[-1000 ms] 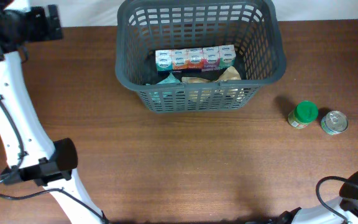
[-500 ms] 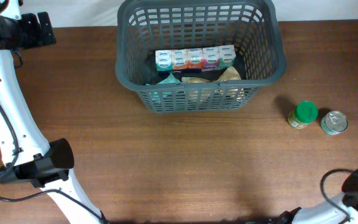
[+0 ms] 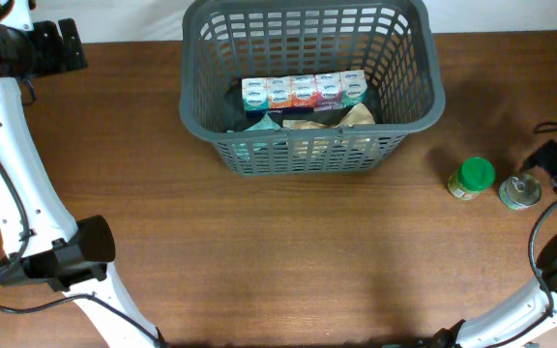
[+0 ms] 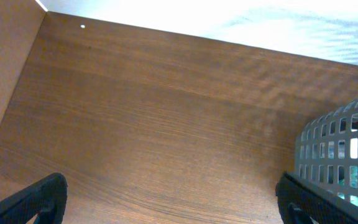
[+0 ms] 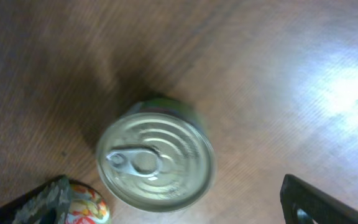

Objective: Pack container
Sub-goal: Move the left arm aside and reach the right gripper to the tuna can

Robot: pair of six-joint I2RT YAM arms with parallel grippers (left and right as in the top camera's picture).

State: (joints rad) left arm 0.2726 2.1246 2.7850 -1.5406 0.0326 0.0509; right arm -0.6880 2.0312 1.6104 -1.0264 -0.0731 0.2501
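The container, a large dark grey lattice basket (image 3: 193,101), stands at the back middle of the table; its corner shows in the left wrist view (image 4: 344,155). It holds a row of small cartons (image 3: 303,90) and some packets. A small metal can (image 3: 520,190) and a green-lidded jar (image 3: 472,178) stand to its right. My right gripper (image 3: 552,159) is open above the can (image 5: 154,158), its fingers (image 5: 176,205) spread either side, with the jar (image 5: 87,205) beside one finger. My left gripper (image 3: 54,46) is open and empty (image 4: 173,202) at the far left, left of the basket.
The table's back edge and a white surface run behind the basket (image 4: 229,22). Bare brown wood (image 3: 288,261) lies in front of the basket. The white arm links and cables of the left arm run down the left side (image 3: 17,193).
My right arm has come up from the bottom right corner to just over the can. My left gripper shifted slightly left and toward the front, then held still.
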